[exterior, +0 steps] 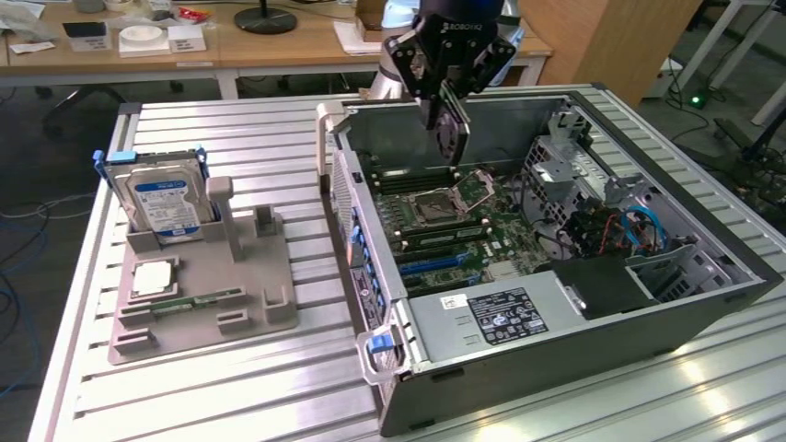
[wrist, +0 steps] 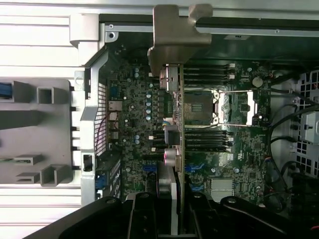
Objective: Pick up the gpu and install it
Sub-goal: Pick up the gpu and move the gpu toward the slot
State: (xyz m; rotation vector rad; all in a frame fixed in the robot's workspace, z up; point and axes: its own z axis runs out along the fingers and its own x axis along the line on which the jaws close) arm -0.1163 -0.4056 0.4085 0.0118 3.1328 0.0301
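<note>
You're in a robotics lab set up in an office-like room. Your bench is a ribbed aluminium table (exterior: pixel 246 387). On it sits an open computer case (exterior: pixel 724 276) with its motherboard (exterior: pixel 455 230) bare. To the exterior view's left, a grey fixture (exterior: pixel 209 304) racks a hard drive (exterior: pixel 166 203). A gripper (exterior: pixel 450 118) holds the gpu (exterior: pixel 455 147) above the case. On the far side stand wooden desks (exterior: pixel 283 51) with a lamp base (exterior: pixel 265 18), and cables (exterior: pixel 737 138) trail over the floor.

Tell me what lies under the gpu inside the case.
Under the gpu, held by the fingers, lies the motherboard, with the CPU socket and memory slots beside its line. The strip straight beneath the gpu and its bracket is covered.
</note>
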